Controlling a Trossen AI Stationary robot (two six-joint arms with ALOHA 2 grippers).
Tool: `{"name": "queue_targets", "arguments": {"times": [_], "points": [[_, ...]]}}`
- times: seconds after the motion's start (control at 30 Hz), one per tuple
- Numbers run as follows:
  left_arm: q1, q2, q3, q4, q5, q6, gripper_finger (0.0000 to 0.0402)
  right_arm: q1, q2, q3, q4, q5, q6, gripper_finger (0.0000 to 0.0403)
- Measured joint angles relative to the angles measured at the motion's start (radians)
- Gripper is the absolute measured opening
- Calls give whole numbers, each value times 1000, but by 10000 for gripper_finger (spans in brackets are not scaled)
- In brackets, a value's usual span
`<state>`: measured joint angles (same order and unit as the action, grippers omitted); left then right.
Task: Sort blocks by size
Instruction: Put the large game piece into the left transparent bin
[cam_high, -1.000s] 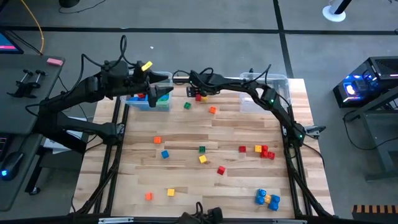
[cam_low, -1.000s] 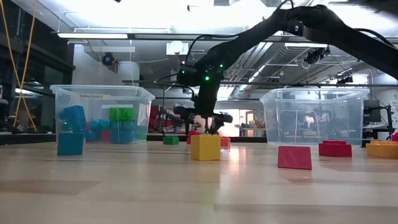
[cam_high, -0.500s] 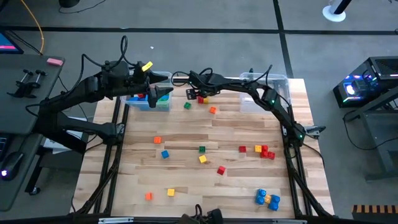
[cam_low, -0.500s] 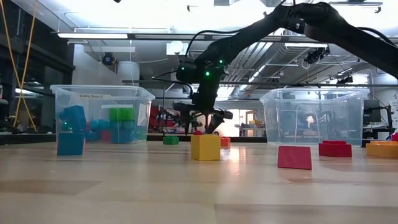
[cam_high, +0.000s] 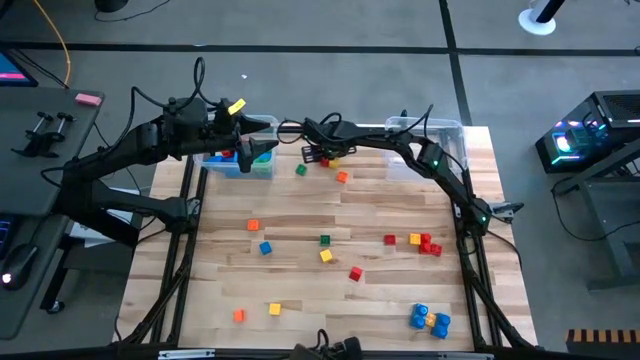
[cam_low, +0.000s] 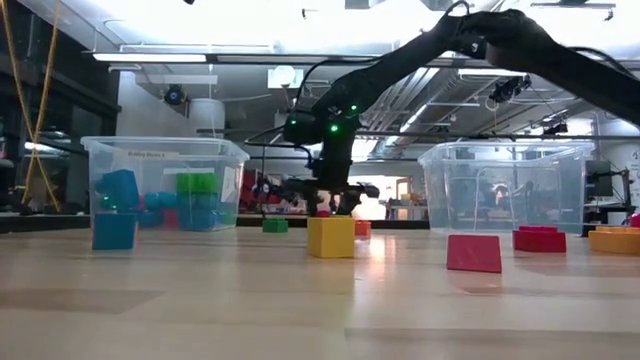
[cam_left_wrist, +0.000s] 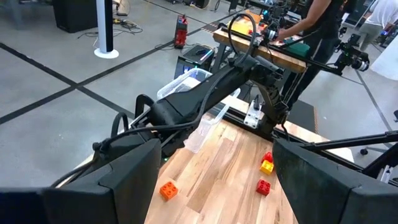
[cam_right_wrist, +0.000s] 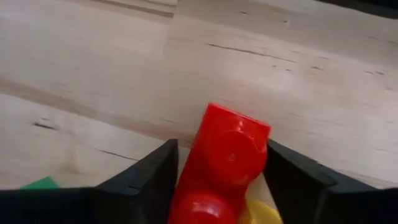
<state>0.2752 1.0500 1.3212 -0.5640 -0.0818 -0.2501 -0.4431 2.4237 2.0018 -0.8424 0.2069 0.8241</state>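
Observation:
My right gripper (cam_high: 320, 155) is at the table's far side between the two bins, closing around a red studded brick (cam_right_wrist: 224, 155). A yellow block (cam_right_wrist: 260, 214) shows just under the brick; I cannot tell whether the two are joined. In the low view my right gripper (cam_low: 335, 203) hangs behind a yellow cube (cam_low: 330, 238). My left gripper (cam_high: 260, 150) is open and empty above the left clear bin (cam_high: 215, 168), which holds blue, green and red blocks (cam_low: 150, 200). In the left wrist view my left gripper (cam_left_wrist: 211, 180) looks toward the right arm. My right gripper is closing its two fingers on the red brick's two opposite sides (cam_right_wrist: 194, 163). The fingers come from above, pointing down. The brick's studded face shows between them. The brick still sits on the table.
Small blocks lie scattered over the wooden table: green (cam_high: 301, 170), orange (cam_high: 342, 177), blue (cam_high: 265, 247), red (cam_high: 355, 273), a red and yellow group (cam_high: 424, 243) and a blue cluster (cam_high: 427, 319) at the near right. The right clear bin (cam_high: 440, 135) stands at the far right.
My right gripper has come down a little at the far side of the table. The red brick is still on the wood.

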Motion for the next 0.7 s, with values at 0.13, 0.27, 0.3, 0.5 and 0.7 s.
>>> {"name": "queue_targets", "arguments": {"times": [0.13, 0.27, 0.3, 0.5, 0.7], "points": [[0, 0, 0, 0, -8, 0, 296, -2, 0, 0, -8, -10, -34, 189], [0, 0, 0, 1, -10, 9, 296, -6, -20, -1, -18, -18, -82, 176], [0, 0, 0, 2, -10, 9, 296, -9, -35, -2, -10, -18, -92, 167], [0, 0, 0, 62, -12, 16, 296, -23, -158, 0, 206, -37, -158, 120], [0, 0, 0, 124, -12, -8, 296, -16, -195, 0, 542, -254, -217, 120]]}}
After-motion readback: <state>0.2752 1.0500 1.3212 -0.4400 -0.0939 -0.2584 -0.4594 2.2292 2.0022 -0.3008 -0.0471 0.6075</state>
